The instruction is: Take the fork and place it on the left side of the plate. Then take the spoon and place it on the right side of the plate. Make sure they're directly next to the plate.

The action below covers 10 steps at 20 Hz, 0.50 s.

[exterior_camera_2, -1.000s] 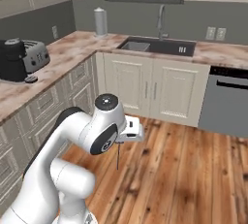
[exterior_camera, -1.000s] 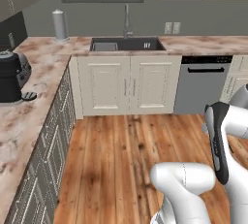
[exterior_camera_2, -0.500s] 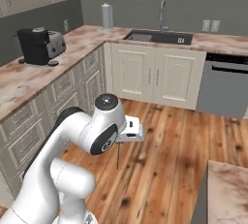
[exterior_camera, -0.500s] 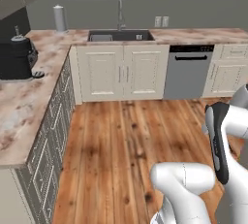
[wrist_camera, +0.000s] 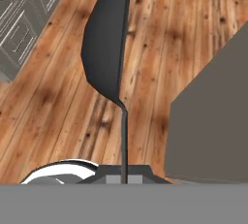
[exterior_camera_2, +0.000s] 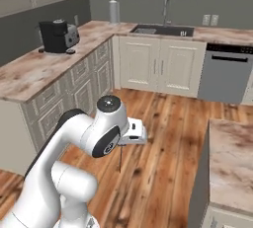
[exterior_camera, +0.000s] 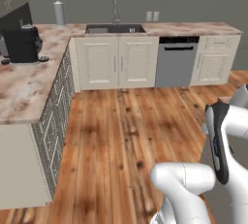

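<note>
- Spoon (wrist_camera: 107,48) is in my grip: jaws pinched tight on the slim straight handle, dark oval bowl pointing away from the hand, seen nearly edge-on in the hand view.
- Right base view shows the same spoon (exterior_camera_2: 119,159) as a thin dark line hanging straight down below my gripper (exterior_camera_2: 120,144), over the wood floor (exterior_camera_2: 163,138), touching nothing else.
- Hand view gives the bowl shape, matte dark grey, curved one side, flat edge the other; the right base view is too small for that, handle line only.
- Below the spoon in the hand view: warm plank floor with knots, grey panelled cabinet fronts (wrist_camera: 19,19) at upper left, a flat grey block face (wrist_camera: 213,121) at right.
- Right base view identifies that block as an island with a pink-brown marble top (exterior_camera_2: 232,163), close on my right.
- Left base view shows my arm's elbow and a dark link at lower right.
- Both base views: L-shaped marble counter (exterior_camera: 24,82), cream panelled cabinets (exterior_camera: 116,63) under a dark sink (exterior_camera: 115,28) with a thin tap, grey dishwasher (exterior_camera: 177,62) beside them.
- Black coffee machine (exterior_camera_2: 57,36) on the left counter run, white paper towel roll (exterior_camera_2: 114,11) upright at the back corner.
- Left base view alone reaches the drawer unit (exterior_camera: 213,60) past the dishwasher.
</note>
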{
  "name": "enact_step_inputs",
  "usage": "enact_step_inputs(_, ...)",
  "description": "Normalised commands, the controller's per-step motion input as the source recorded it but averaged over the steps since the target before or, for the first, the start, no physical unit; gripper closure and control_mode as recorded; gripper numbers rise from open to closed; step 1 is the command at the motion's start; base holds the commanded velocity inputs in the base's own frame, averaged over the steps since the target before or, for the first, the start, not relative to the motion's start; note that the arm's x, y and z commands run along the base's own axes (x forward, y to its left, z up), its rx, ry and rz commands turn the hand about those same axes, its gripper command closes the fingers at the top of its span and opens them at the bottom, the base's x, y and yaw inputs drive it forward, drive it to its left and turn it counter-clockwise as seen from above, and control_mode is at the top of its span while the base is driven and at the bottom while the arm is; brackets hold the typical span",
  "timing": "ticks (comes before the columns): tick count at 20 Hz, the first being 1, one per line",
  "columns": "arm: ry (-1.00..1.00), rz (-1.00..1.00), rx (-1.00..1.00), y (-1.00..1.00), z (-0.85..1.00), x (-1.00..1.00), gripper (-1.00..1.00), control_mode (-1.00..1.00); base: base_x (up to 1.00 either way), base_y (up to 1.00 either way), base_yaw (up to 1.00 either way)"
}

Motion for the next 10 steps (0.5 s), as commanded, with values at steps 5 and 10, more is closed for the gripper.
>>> enact_step_inputs(5, 0.00, 0.00, 0.00, 0.00, 0.00, 0.00, 1.00, 1.00, -1.00, -0.22, -0.02)
enact_step_inputs(10, 0.00, 0.00, 0.00, 0.00, 0.00, 0.00, 1.00, 1.00, -1.00, -0.48, 0.00)
